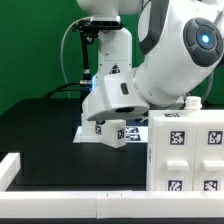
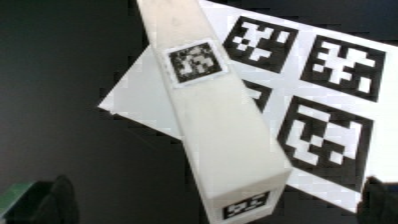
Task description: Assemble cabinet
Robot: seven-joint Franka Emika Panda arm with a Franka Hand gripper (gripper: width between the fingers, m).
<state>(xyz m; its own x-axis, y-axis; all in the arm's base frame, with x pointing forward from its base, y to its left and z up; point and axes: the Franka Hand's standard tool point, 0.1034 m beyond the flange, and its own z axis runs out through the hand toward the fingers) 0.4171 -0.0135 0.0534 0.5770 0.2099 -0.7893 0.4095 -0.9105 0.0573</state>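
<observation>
A long white cabinet panel carries one square tag on its face and another on its near end. It stretches over the marker board. My gripper is open, and the panel's near end sits between the dark fingers with a gap on each side. In the exterior view the gripper hangs just above this tagged panel at the table's middle. The white cabinet box shell, with several tags on its front, stands at the exterior view's right, apart from the gripper.
A low white wall runs along the table's front edge and turns up at the exterior view's left. The black tabletop lies in front of a green backdrop. My bulky white arm leans over the box shell.
</observation>
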